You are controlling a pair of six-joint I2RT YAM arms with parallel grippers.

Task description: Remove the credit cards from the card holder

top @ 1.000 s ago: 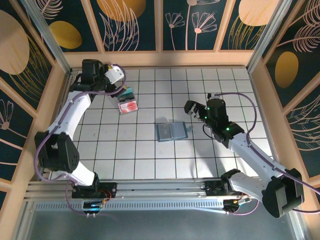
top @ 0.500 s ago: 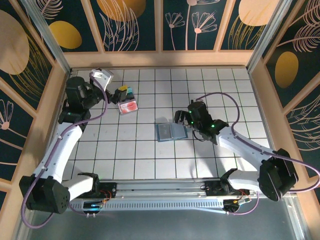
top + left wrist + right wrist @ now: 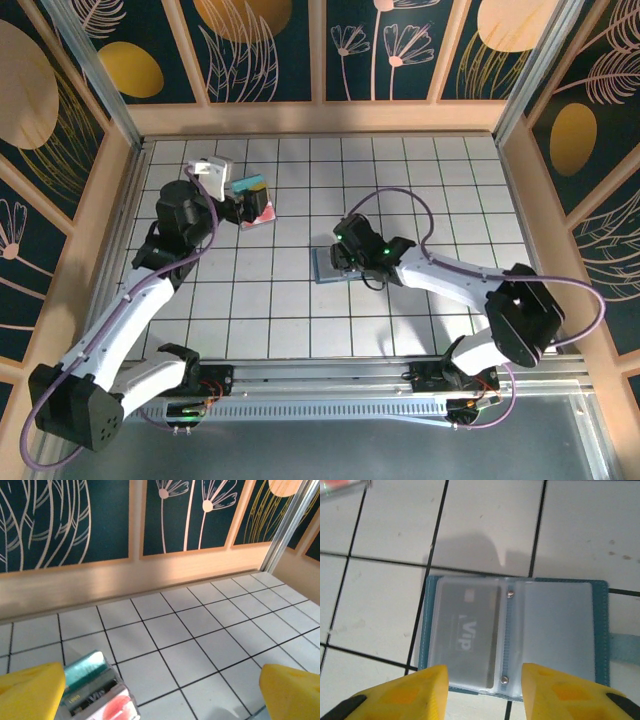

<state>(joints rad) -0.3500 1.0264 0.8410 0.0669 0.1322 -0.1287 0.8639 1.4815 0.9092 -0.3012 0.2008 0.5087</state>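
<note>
- Top external: I see the white tiled counter (image 3: 270,300) carrying everything.
- My left end effector (image 3: 162,680), jaws spread wide, hangs at the far left, just beside the teal and red-pink card pile (image 3: 92,685).
- My right end effector (image 3: 484,672) hovers over the card holder (image 3: 555,630) near the counter's middle. Its yellow fingers (image 3: 415,690) stand partly apart, gripping nothing.
- The slate-blue card holder lies spread flat, clear pockets up.
- A grey credit card (image 3: 467,630) marked VIP sits in its left pocket.
</note>
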